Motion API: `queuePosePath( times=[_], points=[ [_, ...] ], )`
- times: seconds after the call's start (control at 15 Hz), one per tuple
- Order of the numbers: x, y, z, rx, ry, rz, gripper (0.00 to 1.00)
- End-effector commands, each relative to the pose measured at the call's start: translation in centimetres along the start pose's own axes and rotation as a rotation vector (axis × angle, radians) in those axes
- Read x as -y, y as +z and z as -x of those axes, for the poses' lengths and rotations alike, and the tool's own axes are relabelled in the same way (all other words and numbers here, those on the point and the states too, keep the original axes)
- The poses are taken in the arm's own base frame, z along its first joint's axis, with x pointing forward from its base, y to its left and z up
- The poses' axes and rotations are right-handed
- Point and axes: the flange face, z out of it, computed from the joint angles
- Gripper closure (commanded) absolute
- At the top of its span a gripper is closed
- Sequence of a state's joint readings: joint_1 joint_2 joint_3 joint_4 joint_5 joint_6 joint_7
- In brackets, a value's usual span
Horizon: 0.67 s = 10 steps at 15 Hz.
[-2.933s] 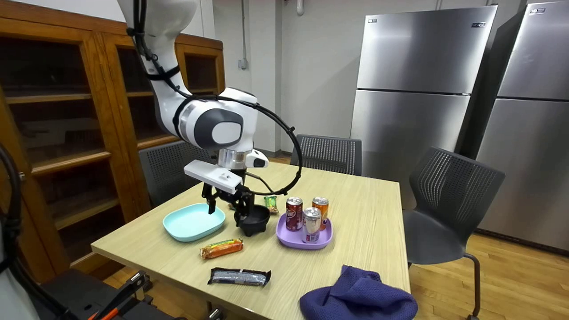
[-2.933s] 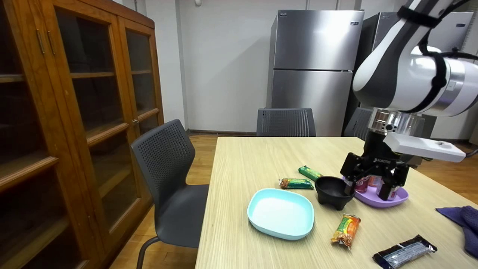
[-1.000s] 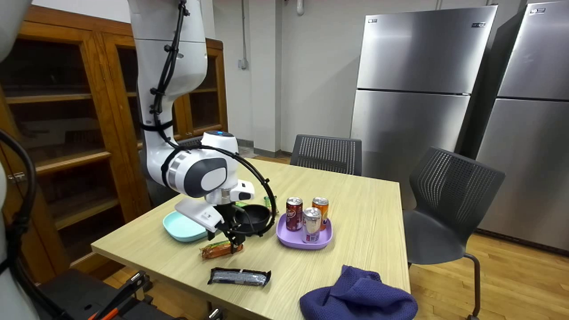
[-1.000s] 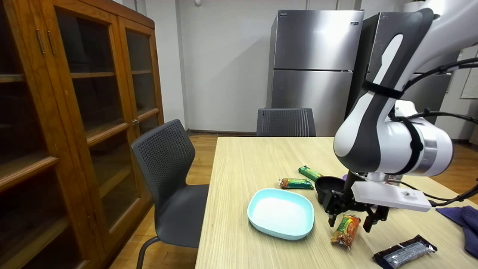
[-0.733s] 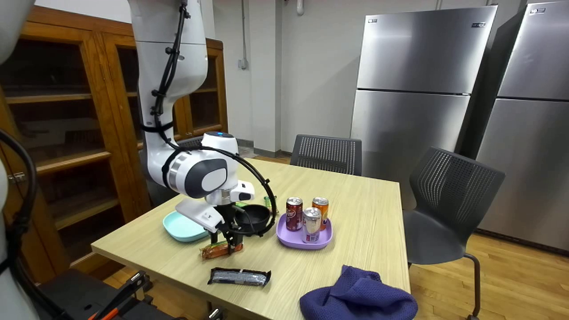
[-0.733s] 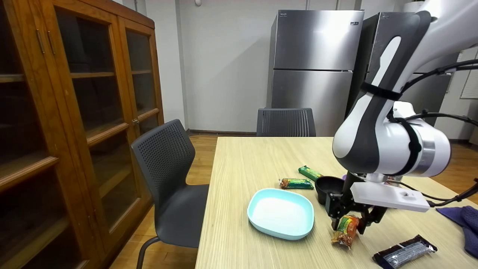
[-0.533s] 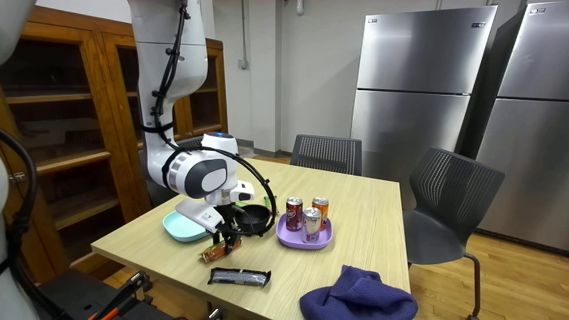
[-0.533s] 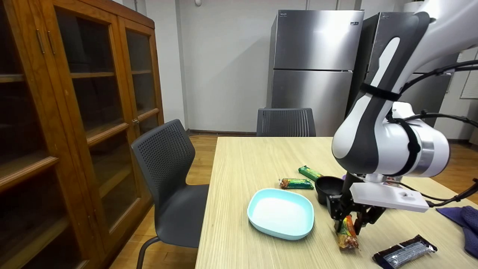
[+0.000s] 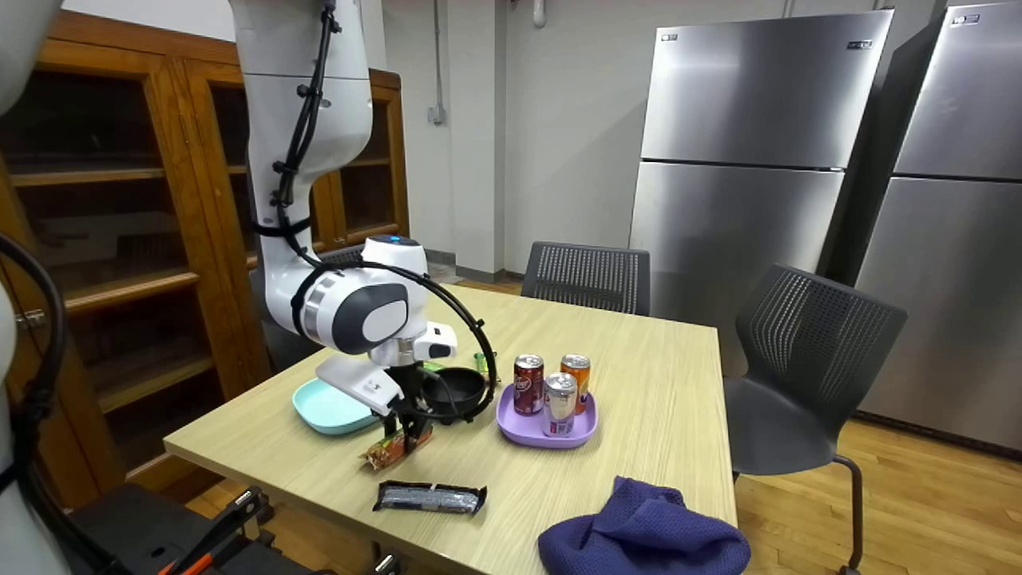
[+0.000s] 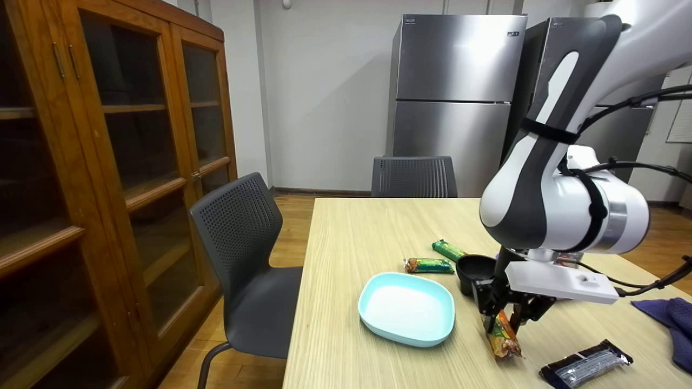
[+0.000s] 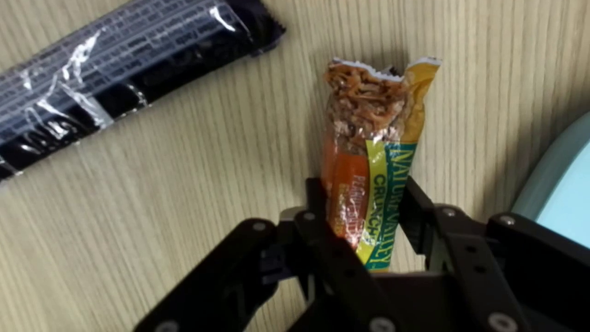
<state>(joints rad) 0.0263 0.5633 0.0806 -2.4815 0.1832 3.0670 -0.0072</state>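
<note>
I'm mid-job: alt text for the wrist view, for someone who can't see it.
The gripper is closed on an orange and green Nature Valley bar, with the table beneath. A dark wrapped bar lies at upper left, and part of a light blue tray shows at the right edge.

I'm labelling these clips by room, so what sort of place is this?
Probably a break room or shared kitchen: two tall stainless-steel refrigerators stand by the wall, and dark grey chairs with perforated backs sit beside a pale wood-grain table.

White arm bent low — pincer pointing down, clamped
</note>
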Motion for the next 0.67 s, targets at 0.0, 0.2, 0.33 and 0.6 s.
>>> queuePosePath(
  times=[0.0,0.2,0.33,0.6],
  points=[
    [0.6,-2.4,0.0,-0.026,-0.003,-0.007,0.82],
    [1.4,-3.8,0.1,-0.042,-0.02,-0.011,0.82],
    [2.1,-4.5,0.3,-0.051,-0.034,-0.013,0.82],
    [3.8,-5.8,0.9,-0.068,-0.075,-0.011,0.82]
  ],
)
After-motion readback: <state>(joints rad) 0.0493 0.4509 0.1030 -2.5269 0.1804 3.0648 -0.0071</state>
